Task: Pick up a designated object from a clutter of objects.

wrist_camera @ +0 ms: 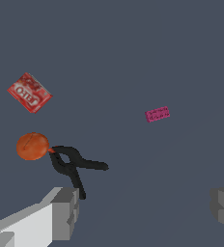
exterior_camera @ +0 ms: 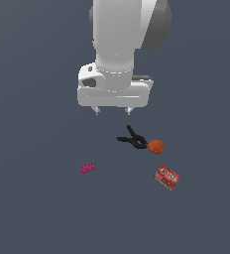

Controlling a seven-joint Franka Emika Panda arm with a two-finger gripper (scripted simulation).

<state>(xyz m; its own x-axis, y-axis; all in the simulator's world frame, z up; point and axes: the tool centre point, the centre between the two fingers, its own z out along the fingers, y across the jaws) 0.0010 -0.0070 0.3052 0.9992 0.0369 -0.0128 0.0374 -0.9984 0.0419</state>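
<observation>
White arm [exterior_camera: 119,34], grey joint cap, short, seemingly pale-grey fingers [exterior_camera: 97,111].

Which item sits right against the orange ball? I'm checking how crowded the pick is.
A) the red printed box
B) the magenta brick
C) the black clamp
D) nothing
C: in both views the black clamp has its tip against the orange ball, while the red box and magenta brick lie apart.

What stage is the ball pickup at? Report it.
Done: nothing lifted; the orange ball sits on the floor, touching the black clamp.
In hand: the pincer hangs open and empty above the clutter, off to the ball's side.
Left: line up over the ball, descend, close, lift. The red box and magenta brick lie apart.
</observation>
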